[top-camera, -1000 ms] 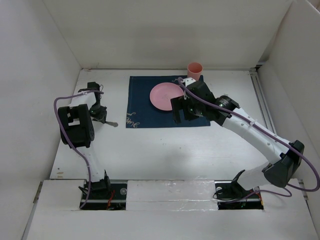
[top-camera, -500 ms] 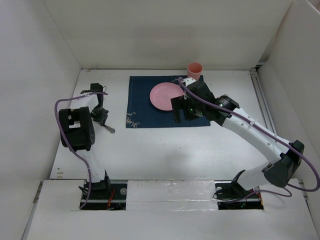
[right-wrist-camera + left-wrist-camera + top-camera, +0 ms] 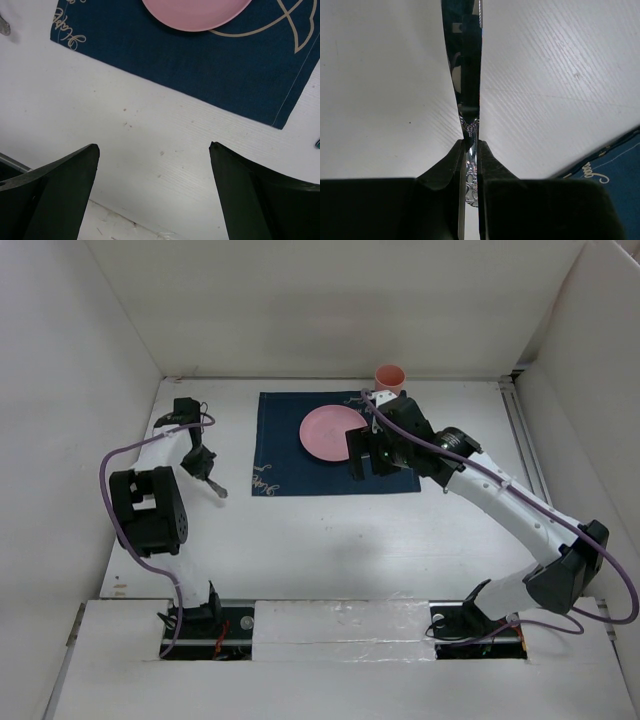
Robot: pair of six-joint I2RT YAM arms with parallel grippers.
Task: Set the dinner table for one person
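**Dinner table.** The dinner table [image 3: 330, 540] is a large, flat, matte white tabletop with upright white panels on three sides. By its look it is rigid and fixed: a support surface, not something to grip. Its finish appears smooth, so light items set on it may slide. It lies directly under both grippers.

**Placemat.** The navy cloth placemat [image 3: 290, 445] with a white drawing lies flat, centred toward the far edge. It is soft and likely to wrinkle if dragged.

**Plate.** The round pink plate [image 3: 325, 430] rests on the far middle part of the placemat, its right side hidden by the right arm.

**Cup.** The pink cup [image 3: 390, 375] stands upright by the far edge, just beyond the placemat's far right corner.

**Knife.** The slim silver metal knife [image 3: 467, 75] with an embossed handle is stiff, light and probably slippery. Take it by the handle.

**Left gripper.** The left gripper [image 3: 469, 145] is clamped on the knife's handle, with the blade projecting forward over bare tabletop. It sits toward the left edge, just left of the placemat's near left corner. Whether the blade tip touches the table cannot be told.

**Right gripper.** The right gripper [image 3: 152, 147] holds nothing. Its jaws are spread wide above bare table at the placemat's near edge.
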